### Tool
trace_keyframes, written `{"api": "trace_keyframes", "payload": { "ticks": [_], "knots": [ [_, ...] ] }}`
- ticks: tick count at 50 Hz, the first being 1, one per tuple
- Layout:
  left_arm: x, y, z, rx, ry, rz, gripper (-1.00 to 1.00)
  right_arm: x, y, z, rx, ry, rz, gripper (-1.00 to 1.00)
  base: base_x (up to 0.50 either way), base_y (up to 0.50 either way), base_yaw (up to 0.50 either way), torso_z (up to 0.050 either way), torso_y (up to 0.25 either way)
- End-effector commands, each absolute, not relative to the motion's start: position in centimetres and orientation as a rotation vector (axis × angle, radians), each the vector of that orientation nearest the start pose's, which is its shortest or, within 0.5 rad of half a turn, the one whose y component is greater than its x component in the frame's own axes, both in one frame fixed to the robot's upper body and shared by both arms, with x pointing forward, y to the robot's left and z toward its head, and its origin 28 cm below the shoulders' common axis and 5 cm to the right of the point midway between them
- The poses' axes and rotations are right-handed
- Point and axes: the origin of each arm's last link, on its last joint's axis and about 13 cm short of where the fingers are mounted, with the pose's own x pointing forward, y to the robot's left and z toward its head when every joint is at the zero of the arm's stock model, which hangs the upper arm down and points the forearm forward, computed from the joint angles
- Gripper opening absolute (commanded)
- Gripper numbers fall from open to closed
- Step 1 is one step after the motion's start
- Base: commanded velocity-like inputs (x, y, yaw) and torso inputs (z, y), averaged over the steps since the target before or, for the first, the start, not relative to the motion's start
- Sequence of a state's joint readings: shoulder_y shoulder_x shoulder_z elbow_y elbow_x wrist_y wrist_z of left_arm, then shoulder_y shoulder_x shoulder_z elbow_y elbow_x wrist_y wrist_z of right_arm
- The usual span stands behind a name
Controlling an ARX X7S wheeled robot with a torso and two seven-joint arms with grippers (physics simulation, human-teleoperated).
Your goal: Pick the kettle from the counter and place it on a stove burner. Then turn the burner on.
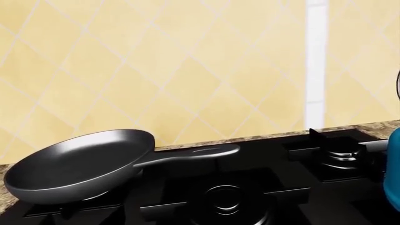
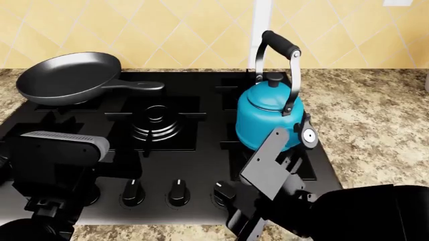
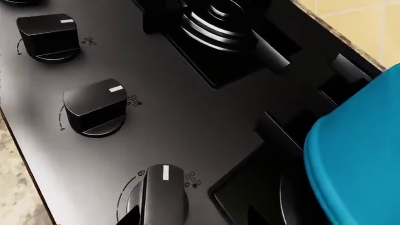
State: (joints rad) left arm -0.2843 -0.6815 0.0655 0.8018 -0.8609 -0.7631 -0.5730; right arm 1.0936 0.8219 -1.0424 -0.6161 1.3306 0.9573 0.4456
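Observation:
The teal-blue kettle stands upright on the right side of the black hob, its handle free; its body also shows in the right wrist view and the left wrist view. A small round stove burner with a black grate lies just behind it. No flame shows. My right gripper is open, low over the front knob row, with the third knob next to one fingertip; in the head view this gripper is by that knob. My left arm hovers at the hob's front left, its fingers hidden.
A black frying pan sits on the back left burner, handle pointing right. A wider multi-ring burner is in the middle. Two more knobs lie left of the third. The granite counter extends right of the hob; a tiled wall stands behind.

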Motion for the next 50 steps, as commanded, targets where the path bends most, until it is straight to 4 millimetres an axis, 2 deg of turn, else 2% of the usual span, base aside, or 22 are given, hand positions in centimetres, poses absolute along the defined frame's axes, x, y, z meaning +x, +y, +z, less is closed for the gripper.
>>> {"api": "trace_keyframes", "payload": {
  "ticks": [1, 19, 25, 26, 40, 50],
  "knots": [
    [19.3, 25.0, 18.5, 0.105, -0.106, -0.042, 1.0, 20.8, -10.3, 21.7, -0.597, 0.297, 0.63, 1.0, 0.0, 0.0, 0.0, 0.0, 0.0],
    [19.3, 24.9, 18.4, 0.106, -0.102, -0.045, 1.0, 18.7, -9.4, 24.6, -0.593, 0.17, 0.684, 1.0, 0.0, 0.0, 0.0, 0.0, 0.0],
    [19.3, 24.9, 18.3, 0.107, -0.101, -0.046, 1.0, 18.0, -9.3, 24.9, -0.606, 0.161, 0.683, 1.0, 0.0, 0.0, 0.0, 0.0, 0.0],
    [19.3, 25.0, 18.6, 0.101, -0.104, -0.043, 1.0, 16.5, -9.7, 26.6, -0.62, 0.108, 0.62, 1.0, 0.0, 0.0, 0.0, 0.0, 0.0],
    [19.3, 24.9, 18.4, 0.101, -0.102, -0.045, 1.0, 16.5, -9.8, 26.3, -0.601, 0.101, 0.612, 1.0, 0.0, 0.0, 0.0, 0.0, 0.0],
    [19.2, 25.0, 18.4, 0.103, -0.104, -0.042, 1.0, 14.7, -10.2, 27.7, -0.606, 0.047, 0.579, 1.0, 0.0, 0.0, 0.0, 0.0, 0.0]
  ]
}}
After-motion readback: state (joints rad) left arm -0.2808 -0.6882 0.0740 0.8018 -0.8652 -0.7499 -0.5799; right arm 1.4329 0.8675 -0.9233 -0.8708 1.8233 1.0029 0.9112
